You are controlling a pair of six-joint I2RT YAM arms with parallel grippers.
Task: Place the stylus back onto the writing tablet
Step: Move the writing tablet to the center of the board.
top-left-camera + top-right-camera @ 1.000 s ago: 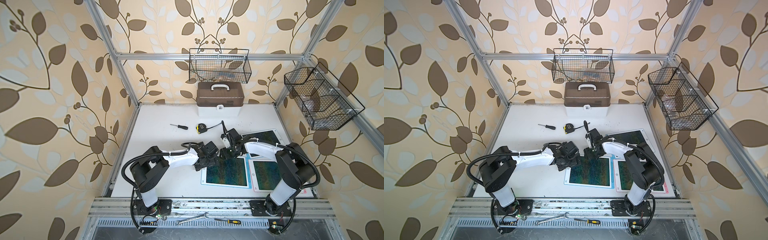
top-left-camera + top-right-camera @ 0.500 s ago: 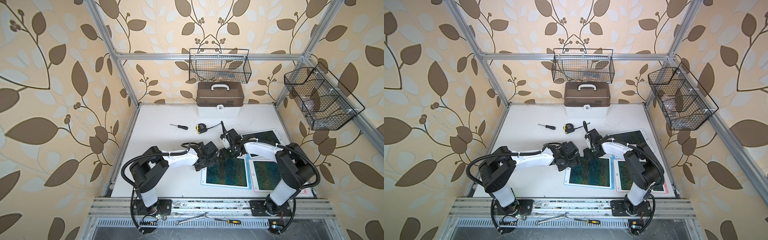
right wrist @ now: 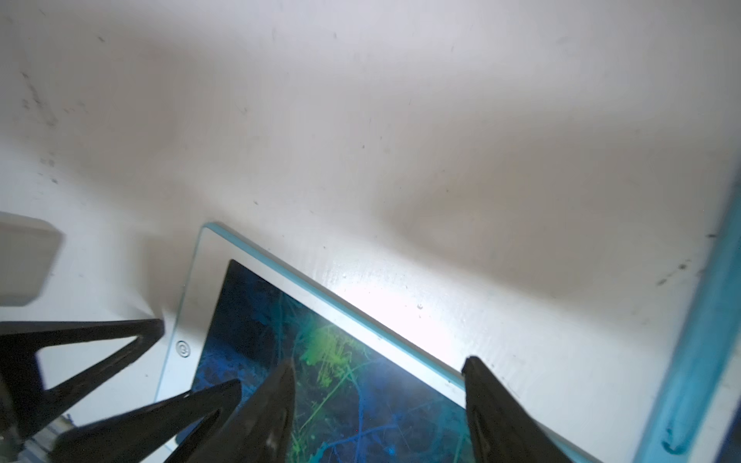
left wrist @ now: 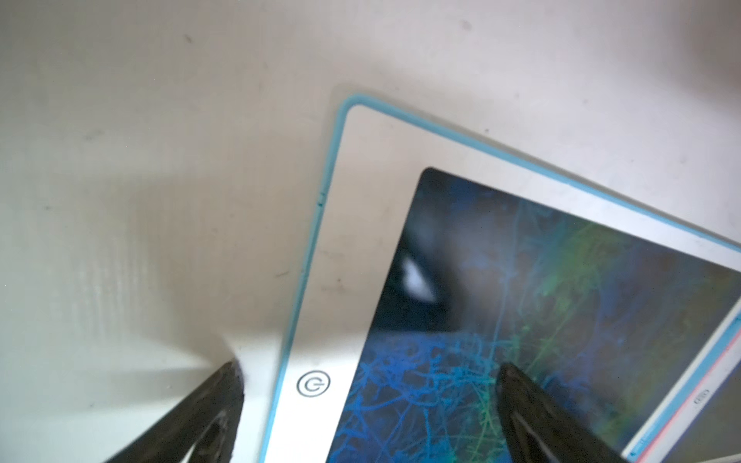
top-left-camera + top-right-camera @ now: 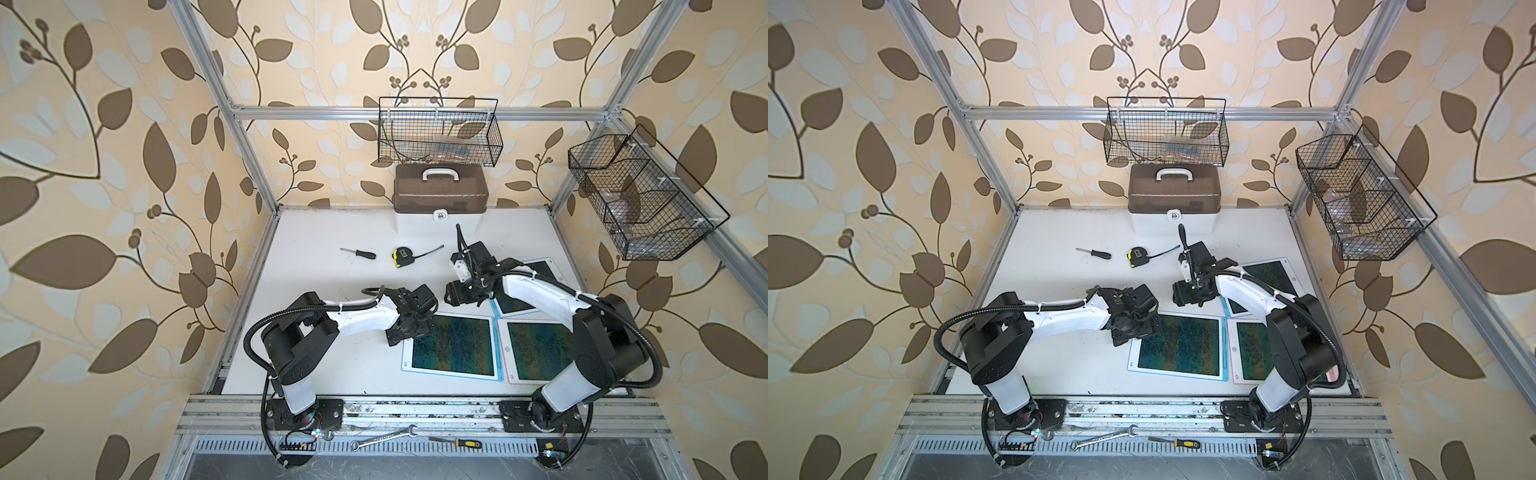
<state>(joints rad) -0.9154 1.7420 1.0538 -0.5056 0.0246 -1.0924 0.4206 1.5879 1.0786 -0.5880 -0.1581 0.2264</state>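
Over the blue tablet [image 5: 453, 347], at the corner by its power button, hangs the left gripper [image 4: 369, 375] — jaws as wide as they go and empty, 1 finger outside the rim and 1 above the screen. Close beside it, the right gripper [image 3: 379, 362] sits over the tablet's far rim, jaws about half apart with nothing between them. Neither has the stylus, and I cannot pick it out for sure. A thick blue band [image 5: 1225, 349] along the tablet's side facing the pink tablet [image 5: 1248, 353] may be it seated, which would put the task near done. As I judge the risks, the 2 grippers crowd 1 corner, so either arm moving could clip the other — and a finger dropping onto the rim could shove the tablet and knock a seated stylus loose.
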